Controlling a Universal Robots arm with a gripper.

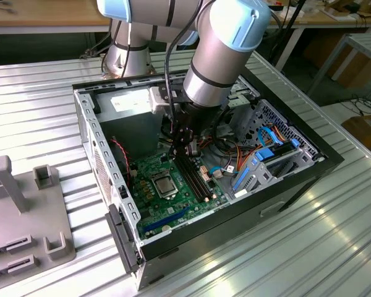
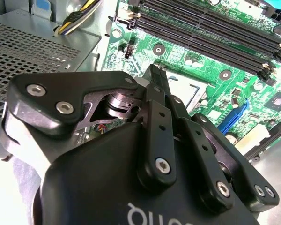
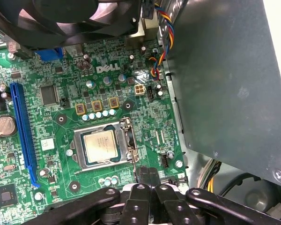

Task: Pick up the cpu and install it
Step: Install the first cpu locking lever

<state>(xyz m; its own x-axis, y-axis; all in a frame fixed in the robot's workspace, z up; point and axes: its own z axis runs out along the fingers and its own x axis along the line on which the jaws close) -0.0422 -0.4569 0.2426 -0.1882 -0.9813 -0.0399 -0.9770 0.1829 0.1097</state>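
Observation:
The cpu, a pale silver-grey square chip, lies flat inside the metal-framed socket on the green motherboard. My gripper hangs inside the open computer case, above the board and just beside the socket, toward the memory slots. In both wrist views the two black fingers are pressed together with nothing between them. They are apart from the cpu and do not touch it.
The black and silver case walls in the board on all sides. A power supply box, a fan, coloured cables and a blue slot crowd the space. A grey fixture stands on the ribbed table at the exterior view's left.

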